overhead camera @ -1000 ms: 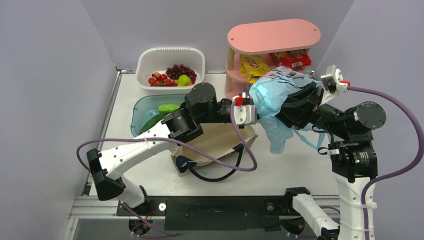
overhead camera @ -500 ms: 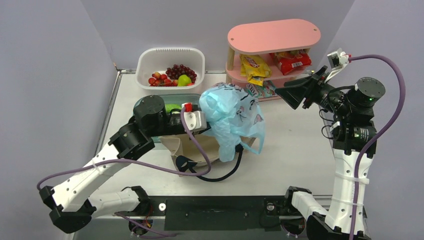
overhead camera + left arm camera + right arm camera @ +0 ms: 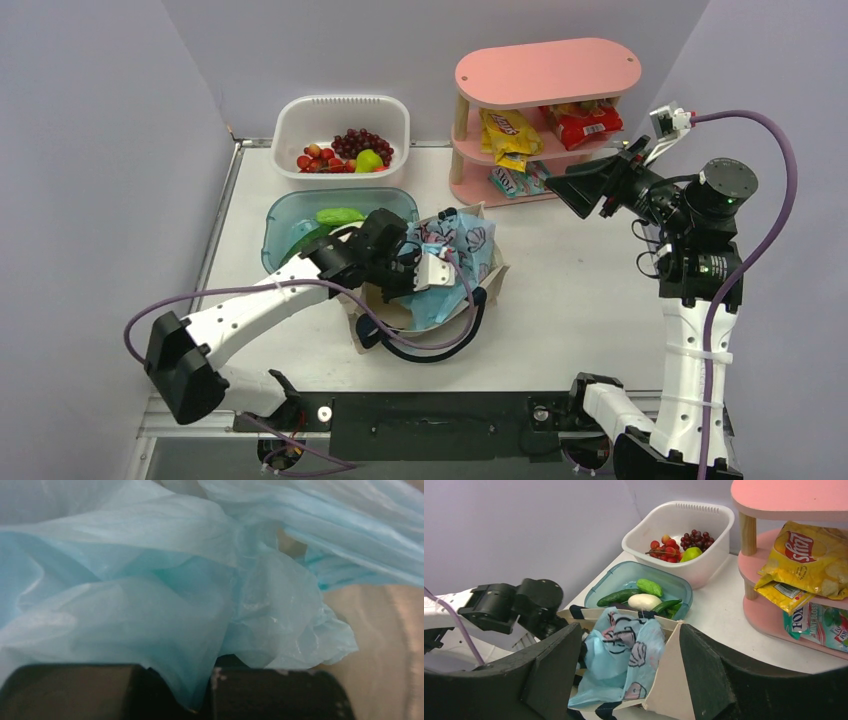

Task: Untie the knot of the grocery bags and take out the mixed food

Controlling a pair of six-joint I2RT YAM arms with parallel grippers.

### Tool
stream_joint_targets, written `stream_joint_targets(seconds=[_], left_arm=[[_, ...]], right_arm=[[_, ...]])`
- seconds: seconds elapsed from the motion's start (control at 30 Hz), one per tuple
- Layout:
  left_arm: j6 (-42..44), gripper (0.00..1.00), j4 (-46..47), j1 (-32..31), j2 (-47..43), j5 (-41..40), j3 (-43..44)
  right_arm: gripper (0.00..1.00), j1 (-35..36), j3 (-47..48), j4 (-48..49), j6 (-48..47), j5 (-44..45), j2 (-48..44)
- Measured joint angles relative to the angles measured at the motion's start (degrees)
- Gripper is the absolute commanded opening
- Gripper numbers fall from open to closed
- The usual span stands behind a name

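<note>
The light blue plastic bag (image 3: pixel 455 245) lies crumpled inside the open beige canvas tote (image 3: pixel 497 272), whose navy handles (image 3: pixel 430 350) hang toward the near edge. My left gripper (image 3: pixel 425 272) reaches into the tote and is shut on a fold of the blue bag (image 3: pixel 150 605); the film is pinched at the left gripper (image 3: pixel 207 700). My right gripper (image 3: pixel 572 190) hangs open and empty above the table's right side, looking down on the bag (image 3: pixel 616 680). I cannot make out the knot. A green pear (image 3: pixel 369 160) and red fruit (image 3: pixel 315 160) lie in the white basket.
The white basket (image 3: pixel 290 125) stands at the back with grapes (image 3: pixel 360 142). A teal tub (image 3: pixel 280 215) with cucumbers sits just behind the tote. The pink shelf (image 3: pixel 548 70) at back right holds yellow (image 3: pixel 510 135), red (image 3: pixel 585 120) and teal (image 3: pixel 510 180) snack packets.
The right gripper let go of the blue bag, opened wide and moved toward the back. The left arm carried the bag leftward and lowered it into the tote.
</note>
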Motion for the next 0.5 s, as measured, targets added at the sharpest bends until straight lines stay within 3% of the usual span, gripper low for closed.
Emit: stream_joint_targets(seconds=[0.27,0.5], left_arm=[[7.5,0.00,-7.0,0.0,9.9,-1.4,1.0],[10.5,0.02,-14.6,0.3,24.5,-4.8,8.1]], right_arm=[[0.70,0.2,-1.6,0.4,0.5,1.0,-1.6],[0.70,0.2,-1.6,0.0,0.2,1.8,-2.6]])
